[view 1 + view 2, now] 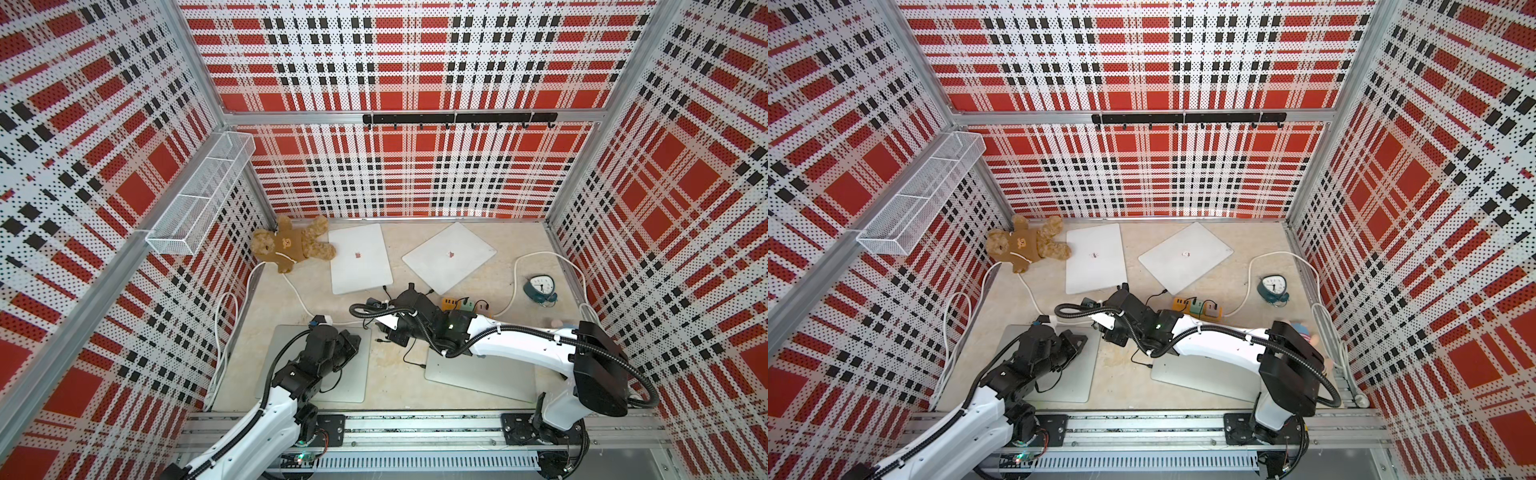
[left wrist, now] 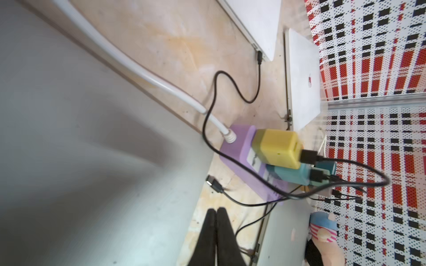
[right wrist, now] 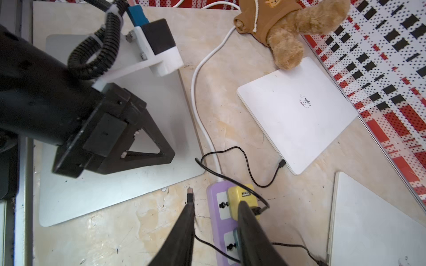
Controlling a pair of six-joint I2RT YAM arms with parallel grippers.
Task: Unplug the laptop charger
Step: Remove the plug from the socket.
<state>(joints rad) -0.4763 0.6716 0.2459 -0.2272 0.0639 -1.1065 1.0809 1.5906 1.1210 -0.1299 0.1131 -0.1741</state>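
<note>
The beige stone-look table (image 1: pixel 395 374) carries four closed laptops. Two grey ones lie nearest my bases, the left grey laptop (image 1: pixel 357 380) under my left arm and the right grey laptop (image 1: pixel 478 374) under my right. Two white ones lie further back: the white laptop (image 1: pixel 359 257) touching the teddy bear (image 1: pixel 291 245), and a second white laptop (image 1: pixel 449 257) turned at an angle beside it.

My left pincer (image 2: pixel 216 210) hangs low over the edge of the left grey laptop. Its dark fingers are pressed together and I see nothing between them. My right pincer (image 3: pixel 216 205) is above the near end of the purple power strip (image 2: pixel 237 147). Its jaws stand moderately apart and hold nothing. In the right wrist view one finger crosses the yellow adapter (image 2: pixel 276 147).

A teal adapter (image 2: pixel 290 175) sits next to the yellow one on the strip.

The charger plug (image 2: pixel 212 183) is out of its laptop. It lies loose on the table just beside the left grey laptop's edge, and in the right wrist view it is at the tip of my right pincer's other finger. Its black cable (image 2: pixel 244 204) trails back toward the strip, and I cannot tell which adapter it joins. Another black plug (image 3: pixel 281 164) sits in the edge of the white laptop by the bear.
</note>
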